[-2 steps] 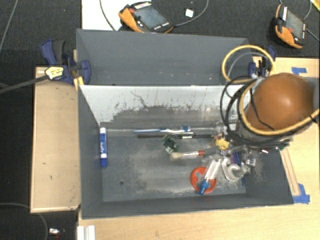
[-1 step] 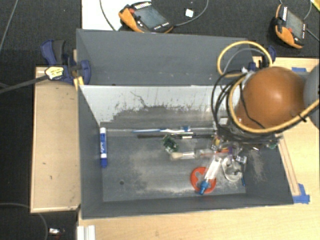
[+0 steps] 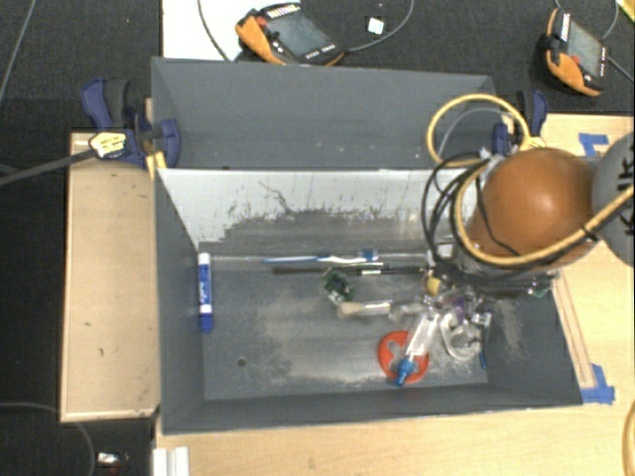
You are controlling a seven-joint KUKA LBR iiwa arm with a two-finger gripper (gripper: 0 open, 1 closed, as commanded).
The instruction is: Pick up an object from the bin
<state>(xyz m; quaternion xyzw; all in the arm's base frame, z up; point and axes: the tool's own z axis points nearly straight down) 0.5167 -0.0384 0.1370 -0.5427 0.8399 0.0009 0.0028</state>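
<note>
Apparently the grasping stage: the gripper hangs by a red disc near the bin's right wall, and I can't tell how wide it stands. Next, lift cleanly.

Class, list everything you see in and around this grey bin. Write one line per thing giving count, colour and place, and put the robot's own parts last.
bin: one, grey metal, middle of view
marker: one, blue and white, left edge of bin floor
pen-like sticks: two, one dark, one blue and white, along floor's back edge
small thing: one, green and dark, mid floor
pale piece: one, beige, beside the small thing
round thing: one, red, front right of floor
tube: one, white with blue tip, across the round thing
handheld devices: three, orange and black, beyond the bin
arm cover: one, orange, right
gripper: one, low over the floor's right
</note>
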